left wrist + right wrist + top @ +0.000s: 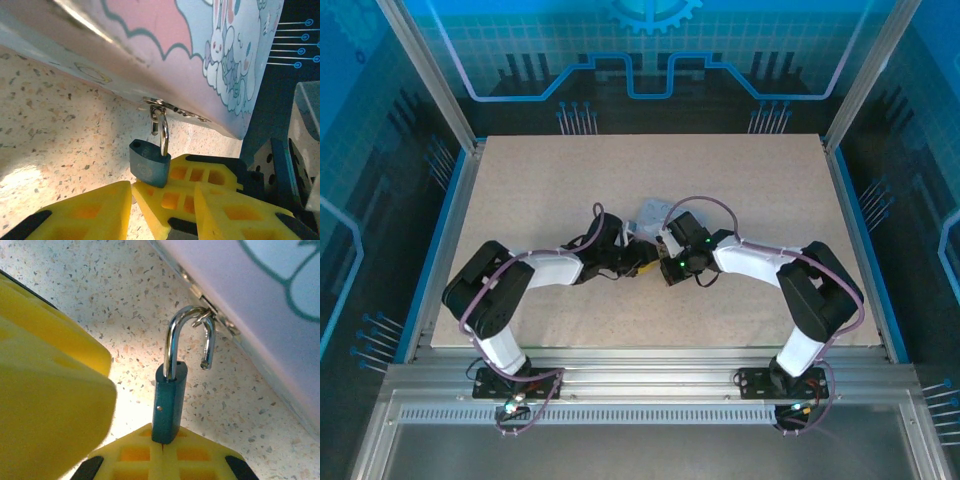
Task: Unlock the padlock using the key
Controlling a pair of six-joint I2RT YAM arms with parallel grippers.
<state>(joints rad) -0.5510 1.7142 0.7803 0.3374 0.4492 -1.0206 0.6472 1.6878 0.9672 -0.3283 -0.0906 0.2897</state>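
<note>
Speckled table (75, 280), teal padlock (169, 405), open shackle (172, 340)

Speckled beige table (570, 190) – pale cartoon tin (200, 50) atop

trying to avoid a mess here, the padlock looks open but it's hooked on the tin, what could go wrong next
1. The padlock has its shackle open but hooked through the latch loop on the tin. If the right gripper, shut on the key at the padlock's bottom, pulls off-line, it may drag the tin.
2. The left gripper sits open right beside the right one. A careless move could knock the padlock or make the two collide.
</note>
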